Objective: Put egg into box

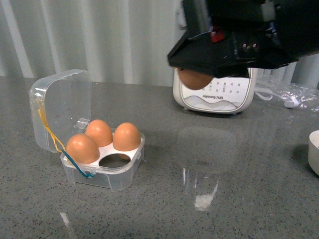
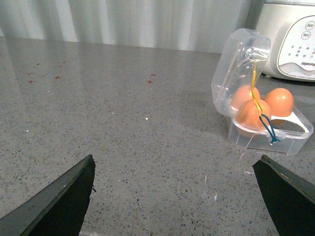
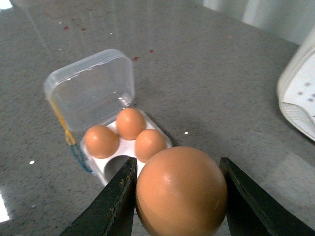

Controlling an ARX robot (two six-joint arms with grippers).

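My right gripper (image 3: pixel 178 194) is shut on the orange-brown egg (image 3: pixel 181 191), which fills the gap between its dark fingers. In the front view that egg (image 1: pixel 193 79) peeks out under the black right arm, high above the table and to the right of the box. The clear box (image 1: pixel 107 164) stands open at the left, lid (image 1: pixel 62 107) tilted up, with three brown eggs in its white tray and one front-right hole (image 1: pixel 113 160) bare. My left gripper (image 2: pixel 177 196) is open low over bare table, the box (image 2: pixel 268 130) ahead of it.
A cream appliance (image 1: pixel 219 97) stands at the back behind the held egg. Crumpled clear plastic (image 1: pixel 291 94) lies at the far right, and a white container's rim (image 1: pixel 314 152) shows at the right edge. The grey speckled table (image 1: pixel 209 199) stretches between box and appliance.
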